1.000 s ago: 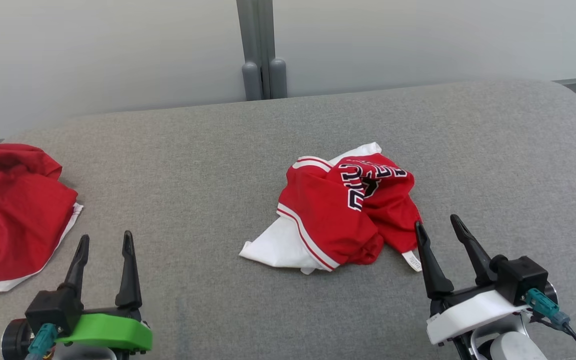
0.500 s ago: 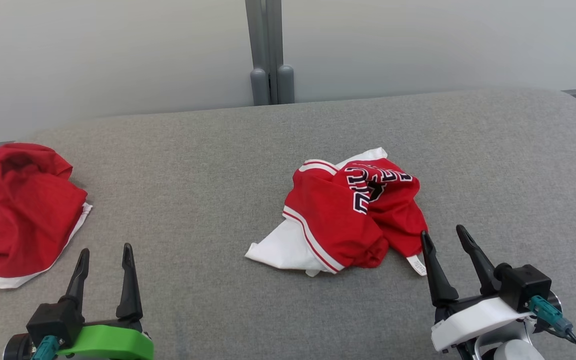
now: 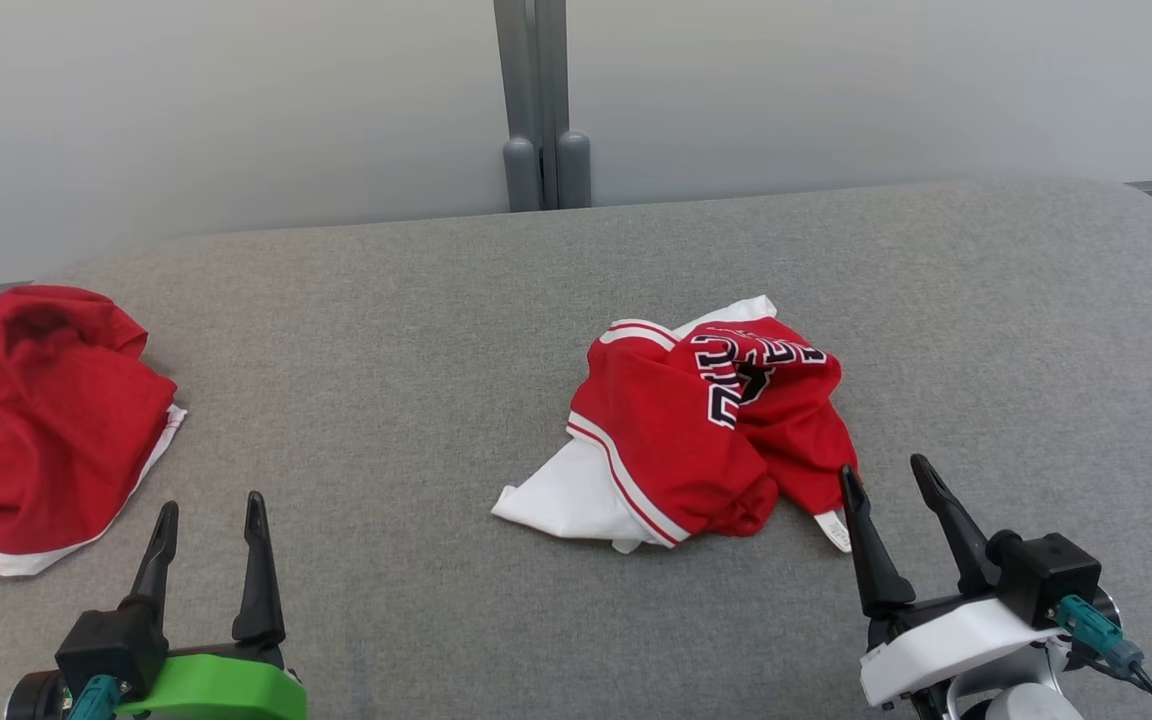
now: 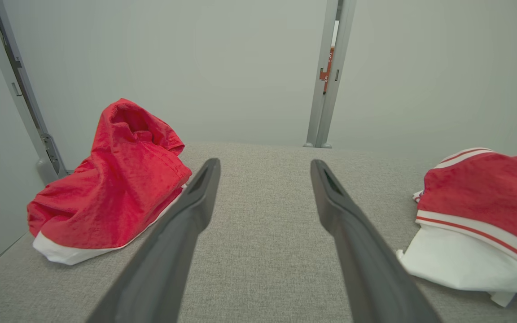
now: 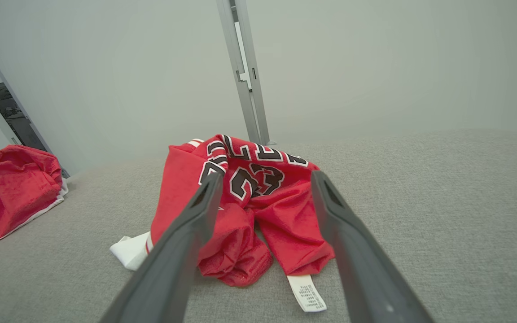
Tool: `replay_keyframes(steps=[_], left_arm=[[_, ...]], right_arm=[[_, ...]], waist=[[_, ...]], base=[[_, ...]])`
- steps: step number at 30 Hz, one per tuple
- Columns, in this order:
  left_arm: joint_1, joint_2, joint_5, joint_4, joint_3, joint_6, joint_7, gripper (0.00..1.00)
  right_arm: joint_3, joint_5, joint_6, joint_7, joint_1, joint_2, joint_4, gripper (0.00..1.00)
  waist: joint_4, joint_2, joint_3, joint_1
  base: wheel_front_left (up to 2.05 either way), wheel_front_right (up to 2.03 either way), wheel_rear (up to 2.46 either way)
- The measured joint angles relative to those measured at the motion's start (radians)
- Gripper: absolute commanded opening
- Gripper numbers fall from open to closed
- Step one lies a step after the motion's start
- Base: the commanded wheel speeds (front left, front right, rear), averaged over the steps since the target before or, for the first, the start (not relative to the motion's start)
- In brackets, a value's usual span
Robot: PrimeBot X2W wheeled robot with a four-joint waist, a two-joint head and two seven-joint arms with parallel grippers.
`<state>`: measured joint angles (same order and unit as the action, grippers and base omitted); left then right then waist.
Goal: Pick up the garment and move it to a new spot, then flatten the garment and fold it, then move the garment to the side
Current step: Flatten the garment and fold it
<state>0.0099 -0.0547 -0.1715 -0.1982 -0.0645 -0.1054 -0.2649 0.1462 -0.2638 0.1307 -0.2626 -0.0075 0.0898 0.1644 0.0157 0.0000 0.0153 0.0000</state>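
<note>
The garment [image 3: 696, 430] is a crumpled red jersey with white trim and dark numbers, lying in a heap in the middle of the grey padded surface [image 3: 416, 330]. A white label [image 5: 307, 292] sticks out at its near right edge. My right gripper [image 3: 881, 466] stands open just to the near right of the heap, its left fingertip close to the label, apart from the cloth. In the right wrist view the garment [image 5: 249, 197] lies ahead between the open fingers of the right gripper [image 5: 266, 175]. My left gripper [image 3: 212, 502] is open and empty at the lower left.
A second red cloth with a white hem [image 3: 46, 420] lies bunched at the surface's far left edge, seen too in the left wrist view [image 4: 115, 188]. A grey post [image 3: 546, 100] and pale wall panels stand behind the surface. The surface's right end curves away.
The head view has shifted slightly, so everything sits a little to the right and lower. The garment lies as before and both grippers stay open.
</note>
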Motion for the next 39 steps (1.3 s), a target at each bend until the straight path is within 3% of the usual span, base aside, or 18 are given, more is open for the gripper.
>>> replay_keyframes(steps=[39], left_arm=[[0.004, 0.003, 0.011, -0.003, -0.003, -0.004, 0.0, 1.0]], right_arm=[[0.001, 0.0, 0.0, 0.0, -0.001, 0.002, 0.007, 1.0]], waist=[[0.007, 0.0, 0.006, 0.0]], base=[[0.0, 0.0, 0.0]])
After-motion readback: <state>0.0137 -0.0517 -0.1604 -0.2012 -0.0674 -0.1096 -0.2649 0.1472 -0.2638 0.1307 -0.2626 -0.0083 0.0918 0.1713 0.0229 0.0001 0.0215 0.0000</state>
